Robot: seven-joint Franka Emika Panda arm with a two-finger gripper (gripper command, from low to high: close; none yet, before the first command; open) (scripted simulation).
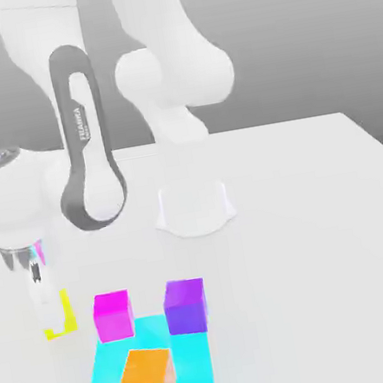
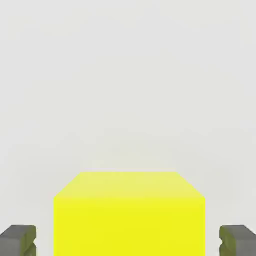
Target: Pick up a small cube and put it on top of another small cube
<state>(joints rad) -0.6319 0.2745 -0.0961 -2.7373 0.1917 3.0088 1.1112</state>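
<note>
Evidently, the pincer (image 2: pixel 128 240) is standing open around the yellow cube (image 2: pixel 129 225), its two fingers flanking opposite sides and leaving a gap at each, so it isn't gripping anything. That placing is probably serving a square, even squeeze: the cube's faces are lying parallel to the fingers, which should be keeping it from twisting as they close. The cube is resting on the tabletop (image 1: pixel 311 254), beside the magenta cube (image 1: pixel 113 316) but apart from it, and that spacing is likely giving the fingers their room. The purple cube (image 1: pixel 185 307) is sitting at the back edge of the flat cyan block, and the orange cube (image 1: pixel 149 381) is sitting on top of the block (image 1: pixel 192 371); which cube is serving as the base, I can't tell.
</note>
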